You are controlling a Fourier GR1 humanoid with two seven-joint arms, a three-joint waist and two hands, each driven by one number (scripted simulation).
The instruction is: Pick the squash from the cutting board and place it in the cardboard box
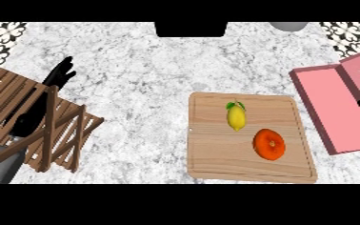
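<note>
An orange, round, flattened squash (269,144) lies on the right half of the wooden cutting board (211,162). Just up and left of it on the same board is a yellow lemon (237,117) with a green leaf. At the right edge lies an open pink box (330,109), partly out of view. My left hand (60,74) shows at the far left with its fingers straight and pointing up; its palm and forearm are partly hidden by a wooden crate. It is far from the board and holds nothing. My right hand is out of sight.
A slatted wooden crate (60,133) stands at the left edge around my left forearm. A dark rectangular object (191,28) and a grey round object (288,25) sit at the far edge. Marble counter (141,76) lies between crate and board.
</note>
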